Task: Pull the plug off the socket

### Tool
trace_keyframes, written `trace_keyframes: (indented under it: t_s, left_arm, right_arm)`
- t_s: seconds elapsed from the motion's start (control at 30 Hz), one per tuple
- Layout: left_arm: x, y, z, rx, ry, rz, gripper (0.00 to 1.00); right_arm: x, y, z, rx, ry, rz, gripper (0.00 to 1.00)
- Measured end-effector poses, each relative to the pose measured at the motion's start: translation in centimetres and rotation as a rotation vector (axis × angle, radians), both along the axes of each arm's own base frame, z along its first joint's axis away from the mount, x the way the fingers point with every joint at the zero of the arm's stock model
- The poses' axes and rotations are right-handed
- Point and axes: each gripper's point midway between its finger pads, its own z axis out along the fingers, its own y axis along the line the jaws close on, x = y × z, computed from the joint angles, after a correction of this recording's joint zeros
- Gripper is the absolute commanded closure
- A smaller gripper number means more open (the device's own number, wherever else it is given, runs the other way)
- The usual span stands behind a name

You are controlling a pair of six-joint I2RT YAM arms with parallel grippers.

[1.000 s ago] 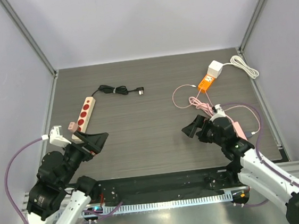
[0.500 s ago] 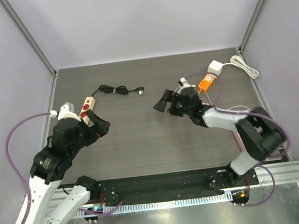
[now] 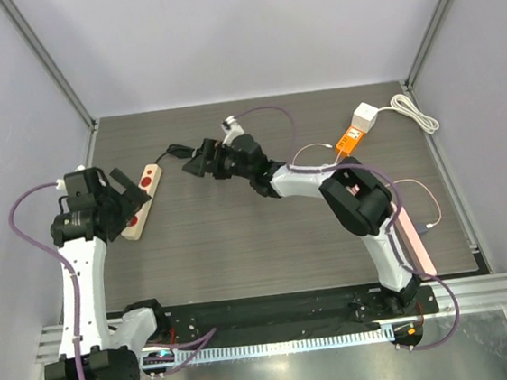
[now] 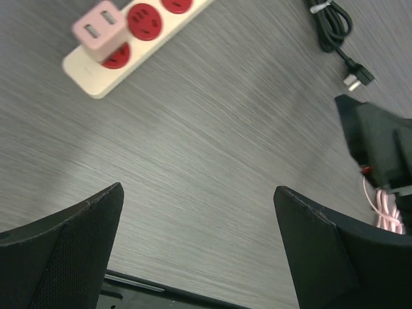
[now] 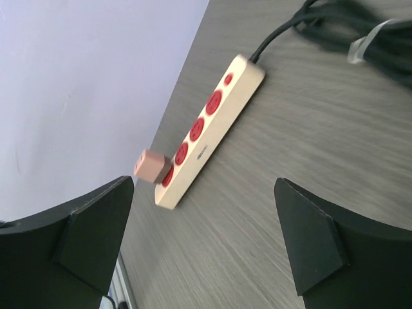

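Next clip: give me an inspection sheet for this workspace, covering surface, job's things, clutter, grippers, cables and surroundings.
Surface: dark wood-grain table.
Job's things: strip lies flat at the left; pink plug sits in its end socket, not yet pulled.
Clutter: orange adapter and white charger at the far right.
Grippers: left gripper open, near the strip; right gripper open, facing the strip; neither touches the plug.
Cables: black cord bundled, running from the strip; white cable; pink cable.
Surroundings: pale walls.
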Motion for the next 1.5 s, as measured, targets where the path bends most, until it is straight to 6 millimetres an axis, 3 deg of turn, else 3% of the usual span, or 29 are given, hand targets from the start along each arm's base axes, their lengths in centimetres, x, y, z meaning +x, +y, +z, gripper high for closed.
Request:
trace_keyframes:
  t_s: [0.1,0.27,0.43,0.77,1.0,1.5]
  left_arm:
    - [-0.7,1.3,-1.2,-0.035,0.010,0.034,0.00]
    - [-2.2,1.1,-2.7,-0.047,-0.025,0.047,0.00]
    - [-3.2,0.9,-3.4,-0.061,-0.083,0.088,0.00]
    - [-2.7,1.3,-0.8,-0.024,-0.149,0.076,0.00]
    - [-3.0,2.4,0.6,0.039,-0.188,0.106,0.00]
    - [-2.4,2.8,2.9,0.059,-0.217,0.108,0.00]
  right_arm:
    - [-1.9,3.2,-2.0,-0.041,-0.007,0.082,0.04]
    - [-4.9,6.7,-5.9,-0.112,0.022,0.185,0.04]
    - [-4.8,9.1,-7.9,-0.125,0.044,0.208,0.07]
    - [-1.9,14.2,-9.2,0.023,0.170,0.168,0.13]
    - [-0.9,15.4,-9.4,0.091,0.302,0.054,0.20]
    - [-1.5,18.0,-9.9,0.152,0.402,-0.079,0.30]
